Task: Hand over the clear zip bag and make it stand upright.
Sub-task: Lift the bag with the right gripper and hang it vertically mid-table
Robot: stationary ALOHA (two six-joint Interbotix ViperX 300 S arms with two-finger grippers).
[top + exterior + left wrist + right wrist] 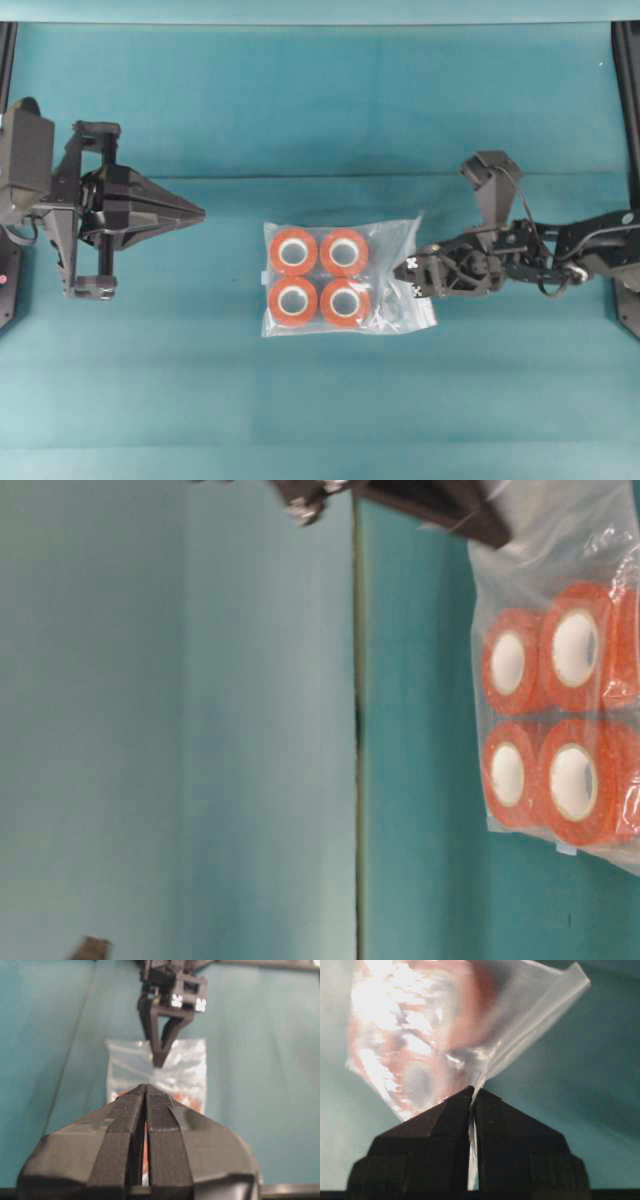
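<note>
Teal cloth: covering the surface point(320, 100) in every view, with bare room above and below the bag in the overhead view.
Bag point(340, 278): lying flat at centre of the overhead view, four orange rolls point(318, 276) packed toward its left side.
Right end effector point(408, 272): pinching the bag's right edge; the right wrist view is showing film pressed between the jaws.
Left end effector point(198, 212): pressed together, holding nothing, waiting at left and well apart from the bag.
Progress: grasp looking done; lifting, passing over and standing upright all remaining.
Room: open teal lying between bag and left end effector; surface edges staying far from the bag.
</note>
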